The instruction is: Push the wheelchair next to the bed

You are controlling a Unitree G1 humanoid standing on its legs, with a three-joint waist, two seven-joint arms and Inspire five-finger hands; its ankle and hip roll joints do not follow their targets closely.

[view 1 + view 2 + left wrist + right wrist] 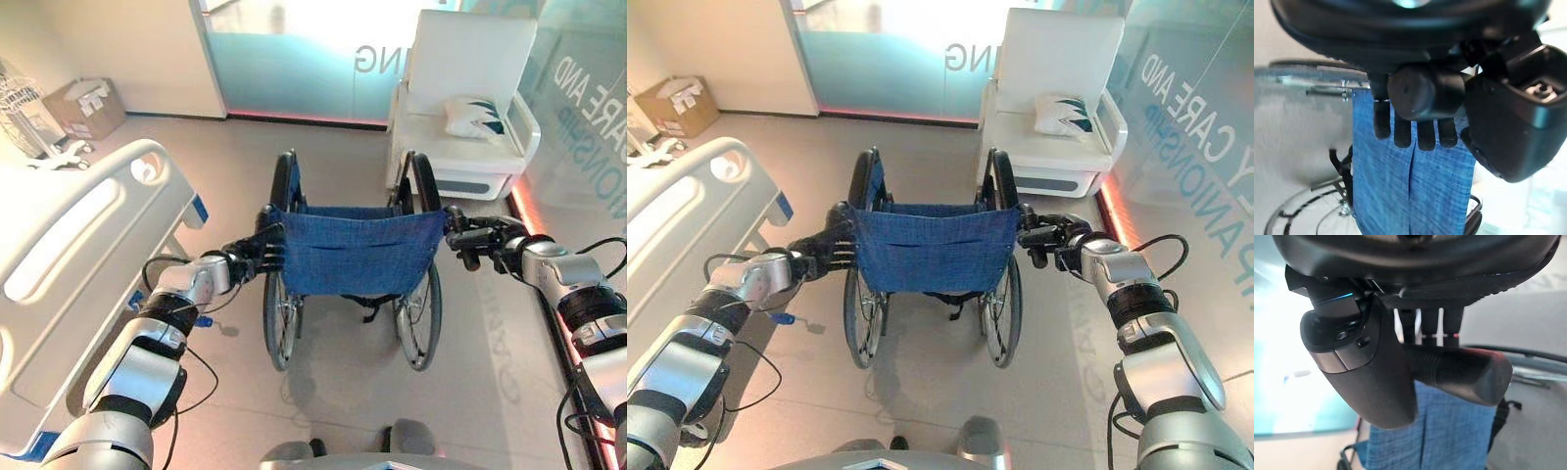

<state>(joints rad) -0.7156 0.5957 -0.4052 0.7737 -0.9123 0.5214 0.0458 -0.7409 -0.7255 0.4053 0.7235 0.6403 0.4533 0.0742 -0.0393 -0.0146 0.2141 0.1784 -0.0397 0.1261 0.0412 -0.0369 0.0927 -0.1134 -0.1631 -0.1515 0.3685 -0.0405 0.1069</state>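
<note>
A wheelchair (353,250) with a blue cloth back and black wheels stands in front of me, facing away. My left hand (257,257) is at its left push handle (1420,90), fingers out straight. On the other side my right hand (477,242) wraps its fingers and thumb round the right push handle (1459,369). The white bed (69,264) with its plastic side rail lies to the left, a short gap from the wheelchair's left wheel (277,318).
A white armchair (460,103) with a cushion stands ahead on the right, just past the wheelchair. A frosted glass wall (294,59) closes the far side. A cardboard box (86,106) sits at the far left. Bare floor lies between bed and wheelchair.
</note>
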